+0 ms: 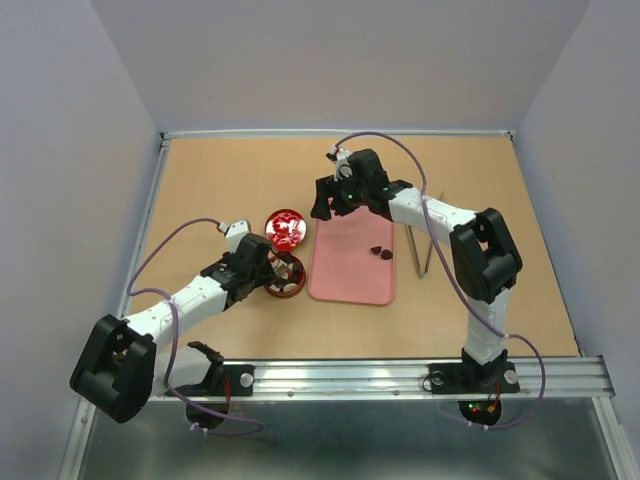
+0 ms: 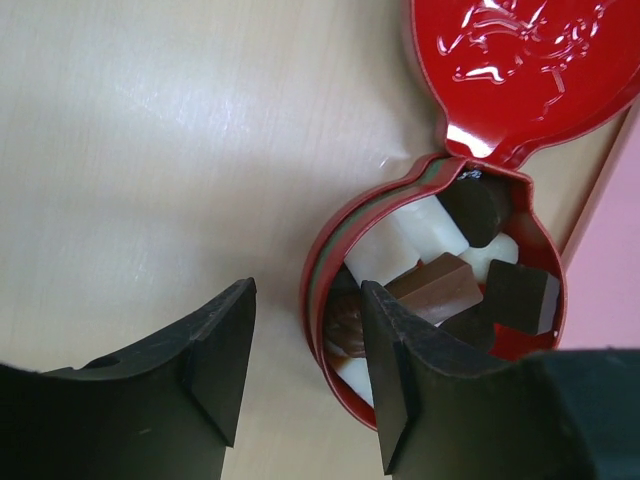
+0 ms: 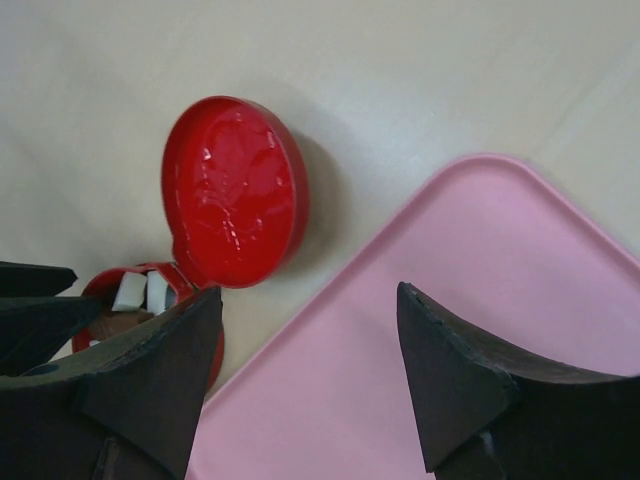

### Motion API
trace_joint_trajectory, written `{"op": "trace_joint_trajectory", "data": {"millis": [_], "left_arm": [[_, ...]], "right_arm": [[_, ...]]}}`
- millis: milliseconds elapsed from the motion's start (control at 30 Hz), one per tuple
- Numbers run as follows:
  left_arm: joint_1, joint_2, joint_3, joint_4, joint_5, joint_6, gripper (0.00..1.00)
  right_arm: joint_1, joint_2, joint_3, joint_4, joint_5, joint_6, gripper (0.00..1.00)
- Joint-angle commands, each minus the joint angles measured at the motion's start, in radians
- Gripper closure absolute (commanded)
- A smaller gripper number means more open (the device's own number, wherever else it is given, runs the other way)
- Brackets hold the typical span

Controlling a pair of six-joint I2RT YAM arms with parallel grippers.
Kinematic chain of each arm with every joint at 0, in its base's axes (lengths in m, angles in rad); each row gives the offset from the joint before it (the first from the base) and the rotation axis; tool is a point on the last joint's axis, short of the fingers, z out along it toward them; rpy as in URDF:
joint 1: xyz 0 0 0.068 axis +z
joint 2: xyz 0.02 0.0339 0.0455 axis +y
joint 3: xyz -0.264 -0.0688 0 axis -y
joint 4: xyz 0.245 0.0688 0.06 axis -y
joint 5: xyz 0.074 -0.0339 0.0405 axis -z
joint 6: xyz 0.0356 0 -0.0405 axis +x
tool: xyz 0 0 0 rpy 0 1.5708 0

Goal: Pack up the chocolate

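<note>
**Two chocolates left on the pink tray, nearer the right arm.**
The open red tin beside its lid on the desk already held most of the chocolate, dark and white pieces. The left fingers stood spread astride its wall, pinching nothing. Two dark pieces lay on the pink tray, too small to show a long axis. The right fingers, spread and empty, hung over the tray's far-left corner. The pair lay toward that arm's base.
</note>
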Motion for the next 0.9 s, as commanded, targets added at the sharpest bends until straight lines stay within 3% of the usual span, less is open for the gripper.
{"op": "trace_joint_trajectory", "data": {"millis": [0, 367, 767, 867], "left_arm": [[-0.008, -0.023, -0.013, -0.024, -0.012, -0.03, 0.46], [-0.019, 0.013, 0.0, -0.028, -0.01, -0.024, 0.66], [-0.022, 0.049, 0.013, -0.025, -0.01, -0.013, 0.74], [-0.023, 0.046, 0.012, -0.025, -0.014, -0.013, 0.8]], "right_arm": [[0.025, 0.024, 0.077, 0.077, -0.046, -0.019, 0.25], [0.055, 0.105, 0.134, 0.078, -0.07, -0.034, 0.27], [0.064, 0.189, 0.183, 0.087, -0.112, -0.046, 0.3], [0.064, 0.208, 0.19, 0.089, -0.118, -0.043, 0.3]]}}
